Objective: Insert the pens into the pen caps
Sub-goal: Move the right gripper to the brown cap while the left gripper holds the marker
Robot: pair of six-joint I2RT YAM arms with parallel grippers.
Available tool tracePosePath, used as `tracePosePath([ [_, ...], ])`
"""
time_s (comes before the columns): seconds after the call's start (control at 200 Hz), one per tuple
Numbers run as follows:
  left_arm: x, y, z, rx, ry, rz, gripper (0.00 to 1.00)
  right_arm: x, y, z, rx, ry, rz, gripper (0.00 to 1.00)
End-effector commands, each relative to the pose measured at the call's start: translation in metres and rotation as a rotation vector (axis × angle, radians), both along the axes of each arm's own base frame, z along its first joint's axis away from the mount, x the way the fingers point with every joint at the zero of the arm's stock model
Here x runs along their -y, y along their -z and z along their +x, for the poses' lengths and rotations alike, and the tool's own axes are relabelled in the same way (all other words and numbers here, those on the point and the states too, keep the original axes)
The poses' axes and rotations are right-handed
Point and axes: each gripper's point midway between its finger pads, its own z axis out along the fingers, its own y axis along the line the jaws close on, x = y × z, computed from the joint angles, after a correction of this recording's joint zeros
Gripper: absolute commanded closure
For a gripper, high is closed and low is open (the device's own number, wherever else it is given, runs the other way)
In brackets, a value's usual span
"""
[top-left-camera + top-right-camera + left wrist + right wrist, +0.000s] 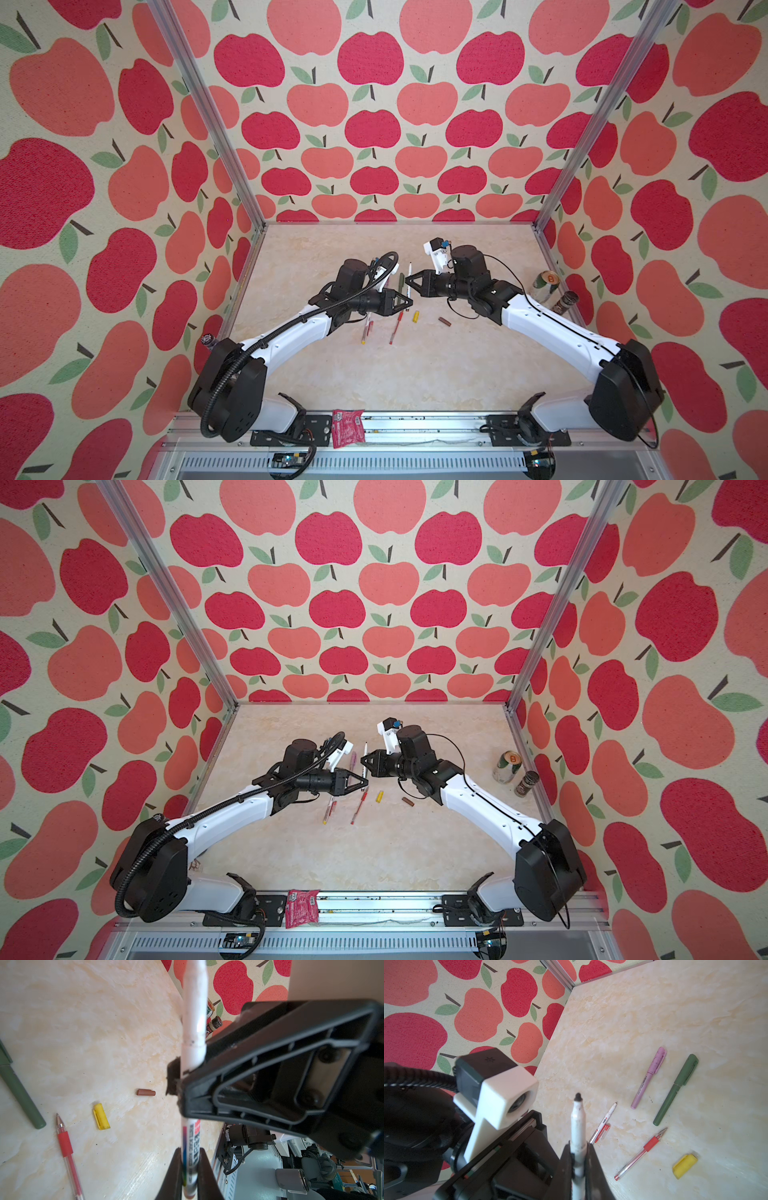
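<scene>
A slim white pen, its smooth round barrel scuffed with dark specks and tapering to a blunt dark tip, is pinched by both grippers above the middle of the worktop. The left gripper has its black fingers closed on the printed end, and the right gripper has its ribbed, triangular black plastic fingers closed on the barrel nearer the tip. Below, toward the middle of the worktop, lie a stubby brown cap, a plain matte cylinder, and near it a boxy yellow cap with a flat clip. A clear-barrelled red pen with a rubber grip and a bare metal point lies close by. A matte dark green pen and a lilac pen, both capped, lie side by side nearer the far edge. The worktop is glossy and cream, veined like marble. Woven fabric printed with red and coral apples lines the walls between aluminium posts.
</scene>
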Motion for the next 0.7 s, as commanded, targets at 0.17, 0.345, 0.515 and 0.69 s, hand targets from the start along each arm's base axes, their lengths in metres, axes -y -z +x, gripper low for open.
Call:
tracePosePath([
  [0.17, -0.015, 0.004, 0.012, 0.024, -0.079, 0.077, 1.00, 0.022, -0.015, -0.012, 0.048, 0.019, -0.059, 0.54],
  [0.345, -0.039, 0.004, 0.007, 0.025, -0.101, 0.122, 1.00, 0.069, 0.025, -0.023, -0.008, 0.086, -0.303, 0.51],
  [0.515, -0.059, 0.008, -0.001, 0.001, -0.115, 0.118, 1.00, 0.106, 0.089, -0.029, -0.102, 0.071, -0.630, 0.48],
  [0.69, -0.062, 0.015, -0.005, -0.028, -0.103, 0.119, 1.00, 0.115, 0.135, -0.015, -0.142, 0.001, -0.861, 0.45],
])
